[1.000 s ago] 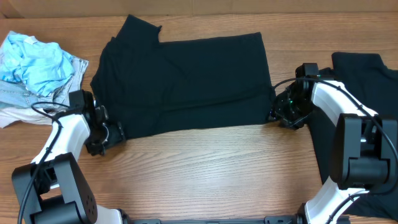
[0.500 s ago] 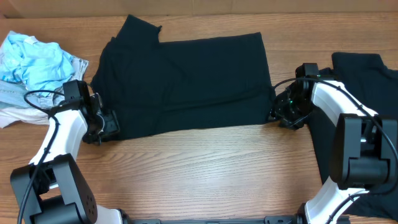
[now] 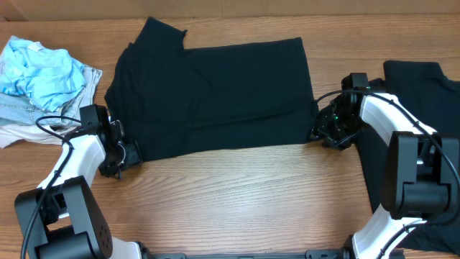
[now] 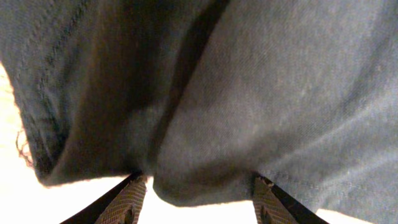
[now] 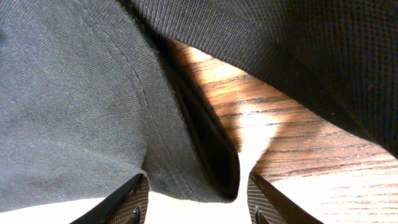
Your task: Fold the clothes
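While it lies flat mid-table, the black T-shirt point(image 3: 215, 93) runs its long axis left to right, a sleeve pointing far-left. The left gripper point(image 3: 123, 155) has its jaws apart around a fold at the near-left corner. The right gripper point(image 3: 322, 134) is likewise parted around the near-right hem. A second black shirt point(image 3: 431, 79) lies right, and a pale blue heap point(image 3: 43, 72) sits far left.

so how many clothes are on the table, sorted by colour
black: 2, the middle shirt and the right shirt
pale: at least 2, in the heap at the left, light blue on top; the pieces in it can't all be told apart
total: at least 4
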`<action>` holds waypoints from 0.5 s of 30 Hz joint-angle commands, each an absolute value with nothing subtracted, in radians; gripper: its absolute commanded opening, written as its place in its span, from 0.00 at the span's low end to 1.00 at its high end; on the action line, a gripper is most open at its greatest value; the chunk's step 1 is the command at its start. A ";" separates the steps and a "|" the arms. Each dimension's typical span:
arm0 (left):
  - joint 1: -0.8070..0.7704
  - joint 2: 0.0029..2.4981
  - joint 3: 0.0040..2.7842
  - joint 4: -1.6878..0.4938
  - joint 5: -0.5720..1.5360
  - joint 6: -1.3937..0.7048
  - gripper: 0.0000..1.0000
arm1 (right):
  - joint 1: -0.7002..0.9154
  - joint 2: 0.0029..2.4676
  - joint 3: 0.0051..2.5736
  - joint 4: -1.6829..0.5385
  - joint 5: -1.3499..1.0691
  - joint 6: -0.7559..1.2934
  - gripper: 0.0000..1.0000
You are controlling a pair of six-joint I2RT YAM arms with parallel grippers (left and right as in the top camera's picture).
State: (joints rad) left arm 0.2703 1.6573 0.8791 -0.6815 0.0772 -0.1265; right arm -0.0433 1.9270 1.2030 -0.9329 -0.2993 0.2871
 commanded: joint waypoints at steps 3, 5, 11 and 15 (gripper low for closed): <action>0.274 1.664 0.965 -0.693 0.079 -0.103 0.54 | -0.039 1.909 1.198 -0.925 -0.288 0.281 0.55; 0.274 1.664 0.965 -0.696 0.079 -0.104 0.48 | -0.039 1.909 1.198 -0.926 -0.288 0.281 0.55; 0.274 1.664 0.965 -0.689 0.088 -0.104 0.29 | -0.039 1.909 1.198 -0.924 -0.288 0.281 0.55; 0.274 1.664 0.965 -0.708 0.085 -0.100 0.39 | -0.039 1.909 1.198 -0.925 -0.288 0.281 0.55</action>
State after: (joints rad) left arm 0.2703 1.6573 0.9489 -0.6960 0.0799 -0.1165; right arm -0.0433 1.9270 1.2030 -0.9329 -0.2996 0.2871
